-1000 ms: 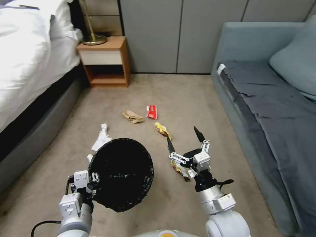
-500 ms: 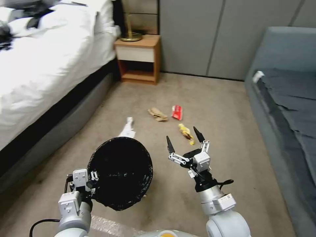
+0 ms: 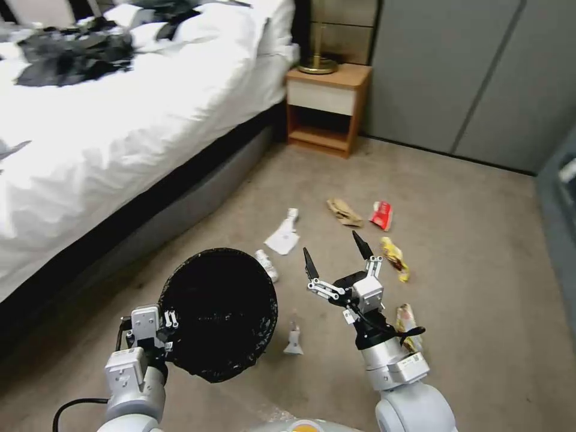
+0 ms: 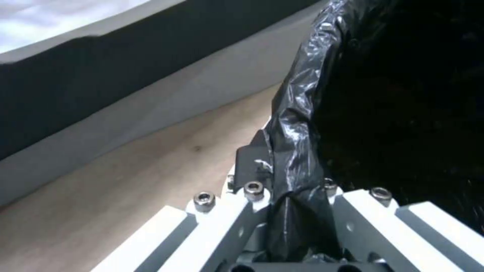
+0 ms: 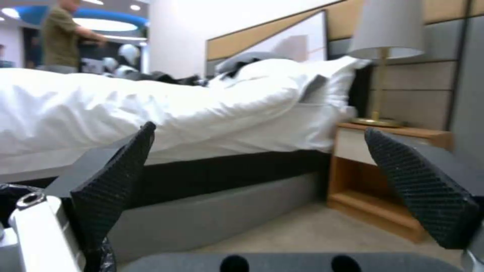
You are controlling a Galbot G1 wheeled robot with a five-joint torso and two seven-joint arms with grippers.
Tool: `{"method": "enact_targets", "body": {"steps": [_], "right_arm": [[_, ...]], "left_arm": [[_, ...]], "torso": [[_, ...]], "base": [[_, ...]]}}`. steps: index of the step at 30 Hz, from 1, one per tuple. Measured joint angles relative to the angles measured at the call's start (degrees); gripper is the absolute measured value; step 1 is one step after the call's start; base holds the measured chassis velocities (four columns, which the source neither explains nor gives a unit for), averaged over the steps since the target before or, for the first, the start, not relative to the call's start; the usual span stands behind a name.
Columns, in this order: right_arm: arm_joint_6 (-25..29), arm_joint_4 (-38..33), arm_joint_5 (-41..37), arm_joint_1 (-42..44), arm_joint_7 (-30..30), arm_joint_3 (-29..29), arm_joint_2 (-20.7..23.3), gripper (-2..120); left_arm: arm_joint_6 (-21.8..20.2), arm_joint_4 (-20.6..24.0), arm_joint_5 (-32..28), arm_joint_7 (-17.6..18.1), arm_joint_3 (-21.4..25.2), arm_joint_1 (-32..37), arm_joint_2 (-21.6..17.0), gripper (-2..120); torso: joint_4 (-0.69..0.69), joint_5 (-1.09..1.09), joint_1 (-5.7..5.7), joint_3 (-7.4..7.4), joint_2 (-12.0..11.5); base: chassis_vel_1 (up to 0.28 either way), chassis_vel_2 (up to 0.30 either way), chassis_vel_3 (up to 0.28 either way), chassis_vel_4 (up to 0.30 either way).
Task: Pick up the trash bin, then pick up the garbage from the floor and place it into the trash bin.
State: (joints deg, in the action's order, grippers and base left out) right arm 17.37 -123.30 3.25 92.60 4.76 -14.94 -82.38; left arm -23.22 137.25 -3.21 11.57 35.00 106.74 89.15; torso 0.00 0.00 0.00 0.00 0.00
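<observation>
My left gripper [image 3: 170,327] is shut on the left rim of the trash bin [image 3: 219,315], held tilted above the carpet with its black liner facing me. In the left wrist view the liner rim [image 4: 292,143] is pinched in the left gripper [image 4: 290,196]. The right gripper [image 3: 332,247] hangs open and empty over the floor; its fingers [image 5: 116,181] stand wide apart. Garbage lies beyond: a white tissue [image 3: 283,237], a small white bottle [image 3: 266,264], a brown paper bag [image 3: 344,212], a red wrapper [image 3: 381,215], a yellow wrapper [image 3: 396,258], another wrapper [image 3: 408,324] and a small white scrap [image 3: 293,341].
A bed [image 3: 120,126] with white covers and black clothes [image 3: 72,51] runs along the left. A wooden nightstand [image 3: 327,105] with a lamp [image 5: 385,37] stands at the far wall. The sofa's edge [image 3: 561,186] shows at the right. Open carpet lies to the right.
The whole picture has swung left, so the camera turned: more bed shows, the sofa has slid out to the right. Both arms and the bin keep their places.
</observation>
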Motion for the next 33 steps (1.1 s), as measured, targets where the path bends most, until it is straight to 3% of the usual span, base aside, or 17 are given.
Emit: {"method": "enact_targets", "body": {"steps": [25, 33], "right_arm": [[0.4, 0.5, 0.5, -0.1, 0.2, -0.1, 0.3, 100], [-4.7, 2.2, -2.4, -2.9, -3.7, 1.5, 1.8, 100]], "left_arm": [[0.8, -0.2, -0.2, 0.0, 0.3, 0.0, 0.1, 0], [0.8, -0.2, -0.2, 0.1, 0.4, -0.1, 0.2, 0]], "torso": [[0.0, 0.0, 0.0, 0.0, 0.0], [0.0, 0.0, 0.0, 0.0, 0.0]], "base": [[0.029, 0.03, 0.031, 0.031], [0.0, 0.0, 0.0, 0.0]]}}
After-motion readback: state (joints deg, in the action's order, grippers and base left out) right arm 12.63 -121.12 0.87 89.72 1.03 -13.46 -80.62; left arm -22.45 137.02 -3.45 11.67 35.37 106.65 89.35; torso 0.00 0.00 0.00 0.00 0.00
